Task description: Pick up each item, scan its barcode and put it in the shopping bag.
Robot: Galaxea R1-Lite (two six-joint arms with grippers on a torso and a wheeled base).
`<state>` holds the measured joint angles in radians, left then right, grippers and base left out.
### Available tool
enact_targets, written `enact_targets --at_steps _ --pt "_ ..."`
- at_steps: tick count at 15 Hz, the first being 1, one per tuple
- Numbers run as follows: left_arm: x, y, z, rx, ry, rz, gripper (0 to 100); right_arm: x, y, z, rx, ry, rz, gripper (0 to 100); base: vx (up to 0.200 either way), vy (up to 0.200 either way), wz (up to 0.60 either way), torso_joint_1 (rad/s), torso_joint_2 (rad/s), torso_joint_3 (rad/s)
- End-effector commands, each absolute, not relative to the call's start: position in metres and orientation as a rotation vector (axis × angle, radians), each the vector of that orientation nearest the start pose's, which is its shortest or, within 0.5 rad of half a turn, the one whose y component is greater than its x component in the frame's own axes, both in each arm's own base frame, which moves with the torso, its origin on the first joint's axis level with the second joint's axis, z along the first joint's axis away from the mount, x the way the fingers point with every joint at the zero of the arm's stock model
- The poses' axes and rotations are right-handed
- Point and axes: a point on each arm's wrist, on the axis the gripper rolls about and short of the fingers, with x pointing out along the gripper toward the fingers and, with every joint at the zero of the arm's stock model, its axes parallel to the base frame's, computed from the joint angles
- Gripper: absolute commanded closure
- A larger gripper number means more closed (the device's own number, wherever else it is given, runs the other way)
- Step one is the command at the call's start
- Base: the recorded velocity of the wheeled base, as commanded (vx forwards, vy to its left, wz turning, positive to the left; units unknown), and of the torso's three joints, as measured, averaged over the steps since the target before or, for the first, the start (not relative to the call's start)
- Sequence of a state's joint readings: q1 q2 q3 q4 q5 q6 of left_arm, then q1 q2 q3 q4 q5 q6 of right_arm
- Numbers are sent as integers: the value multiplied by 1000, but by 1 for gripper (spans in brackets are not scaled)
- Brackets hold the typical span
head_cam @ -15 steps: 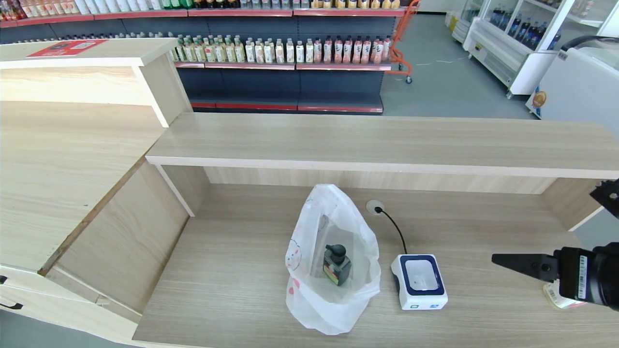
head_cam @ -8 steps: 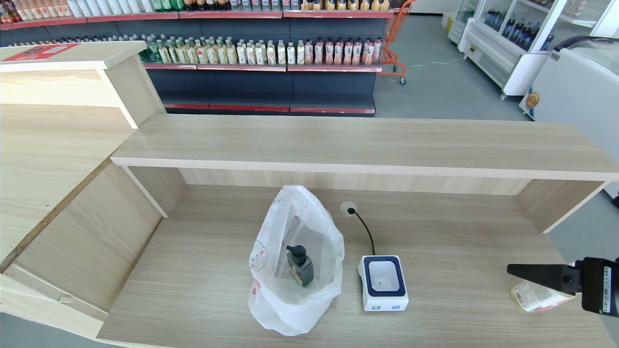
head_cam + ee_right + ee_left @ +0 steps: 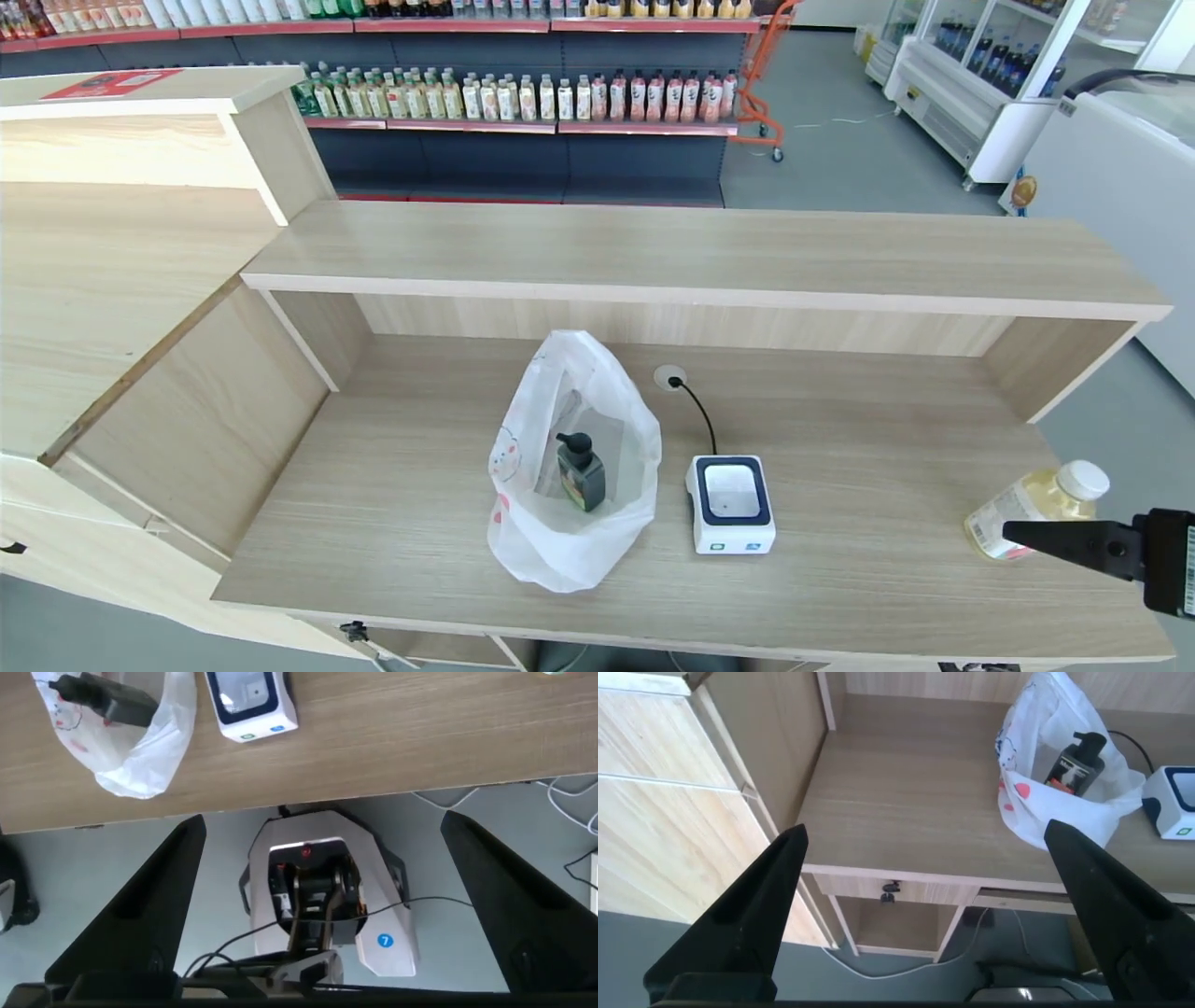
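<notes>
grasp of the clear plastic bottle of yellowish liquid with a white cap (image 3: 1032,509) looks like the step in hand; it sits at the right end of the pale wood-grain counter (image 3: 868,579), near the edge; cannot tell whether it stands or lies; the black right gripper (image 3: 320,826) is spread wide with nothing between the fingers; one finger (image 3: 1064,541) is not touching the bottle, its height relative to it unclear; to do it well: bring the spread jaws around the bottle's body, not the cap; close firmly, since smooth round plastic may slip; leave the label side free for the white box scanner with a dark blue rim (image 3: 731,504); avoid nudging the bottle off the edge; the scanner stands just beside the white thin plastic shopping bag (image 3: 523,551), which already holds a dark pump bottle (image 3: 581,474), upright; the black left gripper (image 3: 926,833) is spread too and empty, off the counter's front, well apart from the bag; views: head view gives the bottle's place and the scanner's black cable (image 3: 698,415) running to a round port; right wrist view gives the full gap between the right fingers, which head view has side-on; left wrist view adds a small dark fitting (image 3: 890,891) on the panel under the counter's front
</notes>
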<state>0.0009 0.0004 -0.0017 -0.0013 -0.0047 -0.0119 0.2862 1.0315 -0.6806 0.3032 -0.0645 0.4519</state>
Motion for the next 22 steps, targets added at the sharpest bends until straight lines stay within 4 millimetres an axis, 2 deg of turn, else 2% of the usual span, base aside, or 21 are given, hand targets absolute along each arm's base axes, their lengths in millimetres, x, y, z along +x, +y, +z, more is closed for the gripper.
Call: enact_targets --at_steps 1,4,6,8,12,22 --pt "-23 0 76 -12 -3 -5 0 114 30 206 325 675 49 0 0 0 0 0 0 0" --pt "-23 0 76 -6 -3 -6 0 118 24 203 337 684 -10 0 0 -133 0 3 2 2" --pt "-23 0 76 -2 -3 -6 0 129 13 194 348 726 -119 0 0 -200 0 -7 -7 5" --pt "-23 0 76 -2 -3 -6 0 132 9 187 345 753 -141 0 0 -200 0 10 5 -5" --pt "-23 0 76 -2 -3 -6 0 133 11 180 343 803 -80 0 0 -200 0 7 0 0" --pt "-23 0 76 -8 -3 -6 0 159 13 162 181 908 9 0 0 -200 0 1 2 2"
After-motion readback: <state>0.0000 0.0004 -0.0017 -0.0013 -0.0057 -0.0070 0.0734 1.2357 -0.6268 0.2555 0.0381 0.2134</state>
